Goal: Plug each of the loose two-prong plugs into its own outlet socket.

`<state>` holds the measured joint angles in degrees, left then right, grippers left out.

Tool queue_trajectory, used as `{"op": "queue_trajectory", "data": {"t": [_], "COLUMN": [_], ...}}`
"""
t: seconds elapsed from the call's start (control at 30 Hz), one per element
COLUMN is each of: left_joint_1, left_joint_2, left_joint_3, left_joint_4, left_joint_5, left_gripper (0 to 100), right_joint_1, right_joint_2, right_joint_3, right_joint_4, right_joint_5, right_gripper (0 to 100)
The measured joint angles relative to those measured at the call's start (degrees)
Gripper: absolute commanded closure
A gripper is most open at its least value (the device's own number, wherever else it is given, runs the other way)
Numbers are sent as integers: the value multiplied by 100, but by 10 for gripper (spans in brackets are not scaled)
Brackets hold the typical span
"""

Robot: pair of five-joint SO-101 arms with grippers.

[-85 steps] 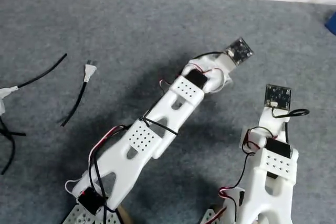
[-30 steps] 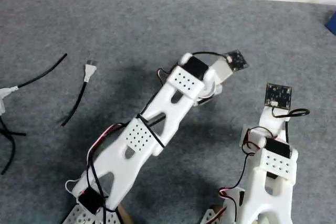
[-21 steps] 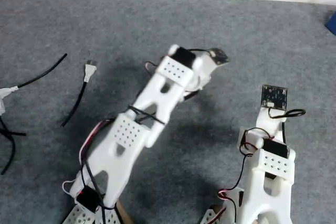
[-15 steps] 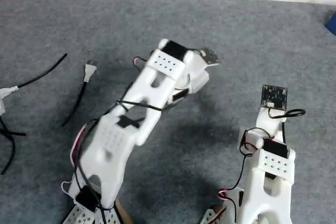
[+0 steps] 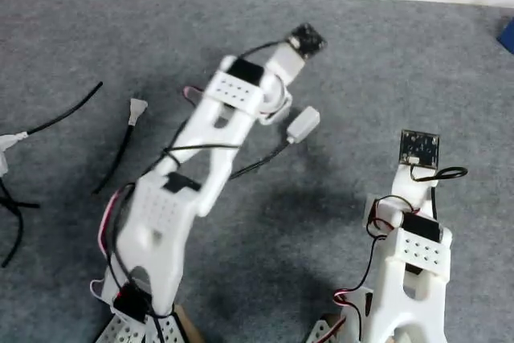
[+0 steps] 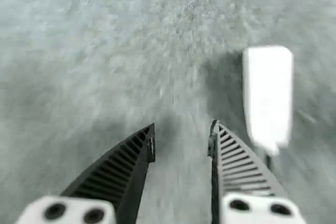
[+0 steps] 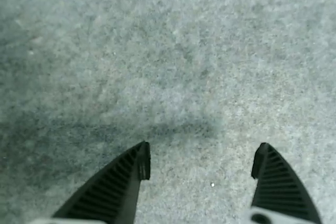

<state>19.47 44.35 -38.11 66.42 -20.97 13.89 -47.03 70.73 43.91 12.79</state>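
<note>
A white outlet socket block (image 5: pixel 303 124) lies on the grey carpet with its black cable (image 5: pixel 253 166) trailing back under the left arm (image 5: pixel 229 110). In the left wrist view the same block (image 6: pixel 268 95) lies just beside and beyond one finger of my left gripper (image 6: pixel 181 142), which is open with bare carpet between its fingers. A loose white plug (image 5: pixel 136 108) on a short black cable lies farther left. My right gripper (image 7: pixel 202 161) is wide open over bare carpet, on the right arm (image 5: pixel 418 238).
At the left edge a white connector (image 5: pixel 5 146) sits among more black cables (image 5: pixel 64 116). A blue object (image 5: pixel 507 34) pokes in at the right edge. A pale strip runs behind the far edge of the carpet.
The left arm has swung left and away from the right arm, and the white socket block with its cable has come into view beside its wrist. The right arm has barely shifted.
</note>
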Motion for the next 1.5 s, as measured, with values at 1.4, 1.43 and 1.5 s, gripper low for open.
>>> {"op": "queue_trajectory", "data": {"t": [1.4, 1.43, 1.5], "left_joint_1": [1222, 1222, 1213], "left_joint_2": [2611, 2611, 2602], "left_joint_3": [-4343, -4299, -4220], "left_joint_4": [3024, 2980, 2910], "left_joint_5": [211, 211, 141], "left_gripper": [818, 844, 876], "right_joint_1": [-132, -132, -132], "right_joint_2": [0, 0, 0], "right_joint_3": [0, 0, 0], "right_joint_4": [0, 0, 0], "right_joint_5": [0, 0, 0], "right_gripper": [692, 692, 692]}}
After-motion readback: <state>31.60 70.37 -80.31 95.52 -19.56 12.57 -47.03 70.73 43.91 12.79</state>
